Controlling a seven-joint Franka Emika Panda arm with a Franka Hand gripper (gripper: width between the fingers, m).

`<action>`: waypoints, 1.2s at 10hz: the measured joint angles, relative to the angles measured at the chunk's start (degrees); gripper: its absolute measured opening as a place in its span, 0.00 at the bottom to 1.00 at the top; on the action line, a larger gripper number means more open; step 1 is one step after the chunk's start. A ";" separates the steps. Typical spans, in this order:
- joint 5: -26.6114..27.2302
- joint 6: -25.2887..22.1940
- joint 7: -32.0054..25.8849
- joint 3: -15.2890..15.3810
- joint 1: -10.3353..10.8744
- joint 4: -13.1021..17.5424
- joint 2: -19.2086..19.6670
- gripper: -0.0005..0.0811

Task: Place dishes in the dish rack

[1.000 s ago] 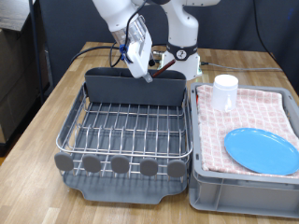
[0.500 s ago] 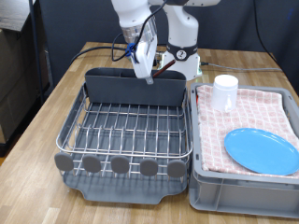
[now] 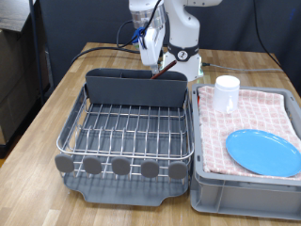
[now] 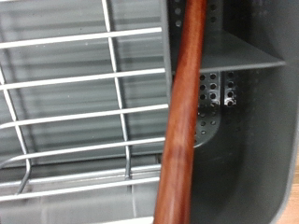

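Note:
My gripper [image 3: 152,64] hangs just above the dark grey caddy [image 3: 136,88] at the far end of the wire dish rack [image 3: 127,132]. In the wrist view, the brown wooden spoon [image 4: 182,112] runs as a long handle close to the camera, over the perforated caddy [image 4: 234,112] and beside the wire grid [image 4: 84,103]. My fingers do not show there, and I cannot see a grip on the spoon. The light-blue plate [image 3: 263,151] and the white cup [image 3: 227,92] sit on the pink checked cloth [image 3: 268,108], apart from the gripper.
The grey crate [image 3: 245,193] holding the cloth stands at the exterior view's right, against the rack. The rack's wire bed holds nothing visible. The robot base and cables [image 3: 183,56] stand behind the caddy. The wooden table [image 3: 47,122] extends to the left.
The gripper has moved up and towards the exterior view's right, from over the caddy's middle to above its right part. The plate and cup have not moved.

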 joint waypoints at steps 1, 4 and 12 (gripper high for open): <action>-0.68 -1.67 0.92 0.75 -0.01 0.34 -1.39 0.99; -3.02 -2.26 -0.09 1.38 0.10 0.56 -2.09 0.99; -13.39 0.51 -2.80 14.91 5.09 8.11 3.65 0.99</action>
